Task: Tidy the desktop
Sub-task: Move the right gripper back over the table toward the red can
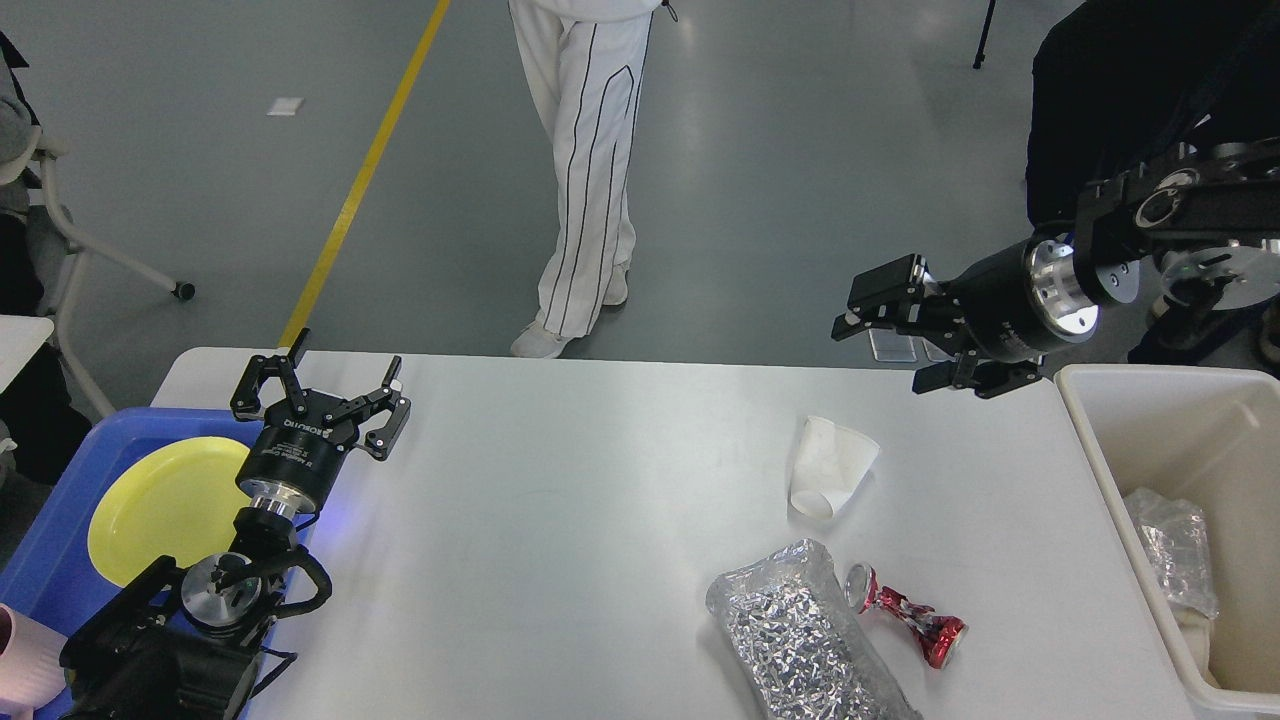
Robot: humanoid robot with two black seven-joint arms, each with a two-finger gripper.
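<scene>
Your right gripper (880, 340) hangs spread & empty over the desktop's (560, 500) far edge, left gripper (318, 392) spread too, so drop straight onto the tipped paper cup (828, 468) mid-right, pinching its sides w/o crushing.

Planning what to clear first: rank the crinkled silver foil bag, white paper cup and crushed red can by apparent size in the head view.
1. Crinkled silver foil bag, partly cropped below
2. White paper cup
3. Crushed red can; close to the cup, so that order is unsure
</scene>
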